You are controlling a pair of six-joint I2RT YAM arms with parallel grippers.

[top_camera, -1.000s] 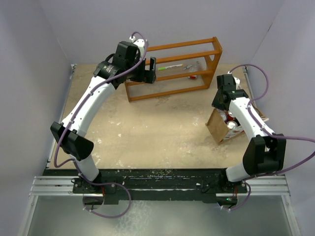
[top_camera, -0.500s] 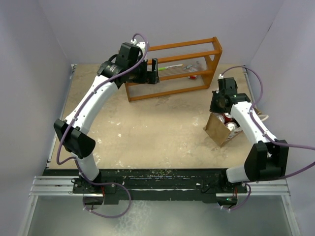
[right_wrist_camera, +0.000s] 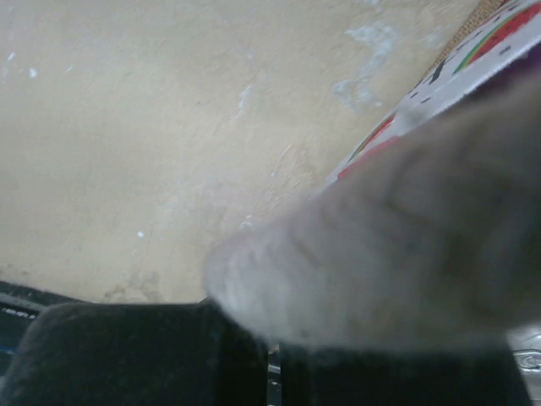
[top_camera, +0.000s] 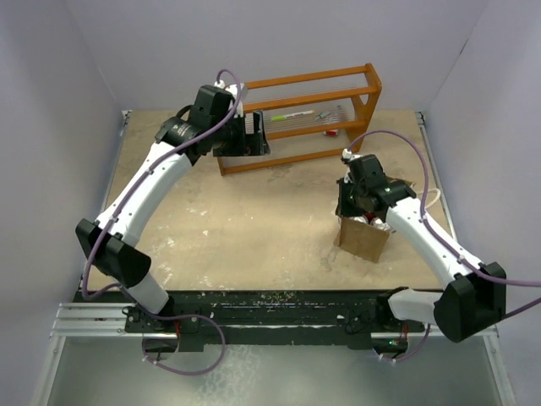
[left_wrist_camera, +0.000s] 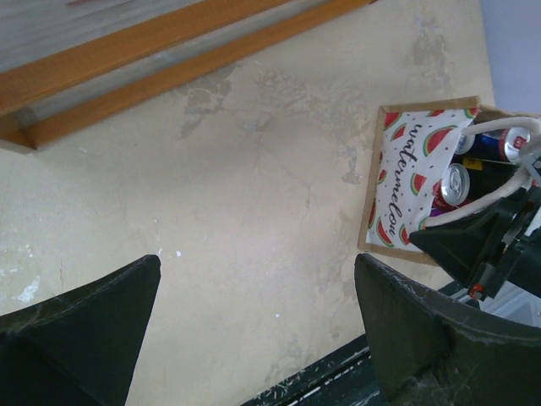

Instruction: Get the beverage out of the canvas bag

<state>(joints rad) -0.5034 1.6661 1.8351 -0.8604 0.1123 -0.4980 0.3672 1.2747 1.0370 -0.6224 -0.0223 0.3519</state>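
The tan canvas bag (top_camera: 363,239) stands on the table at the right, its watermelon-print lining (left_wrist_camera: 397,182) showing. Beverage cans (left_wrist_camera: 455,183) stand upright inside it, tops visible (top_camera: 373,221). My right gripper (top_camera: 359,196) sits over the bag's mouth, shut on one white loop handle (right_wrist_camera: 397,245), which fills the right wrist view as a blur above the closed jaws (right_wrist_camera: 270,347). That handle (left_wrist_camera: 494,188) curves in a loop. My left gripper (top_camera: 258,135) hovers open beside the orange rack, holding nothing (left_wrist_camera: 258,271).
The orange wooden rack (top_camera: 296,127) stands at the back with small items on its shelf; its lower rail (left_wrist_camera: 169,59) crosses the left wrist view. Pale grey walls close in both sides. The black base rail (top_camera: 270,306) runs along the near edge.
My right gripper closed on the handle and dragged the bag left and toward the near edge. The left arm shifted slightly toward the near edge beside the rack.
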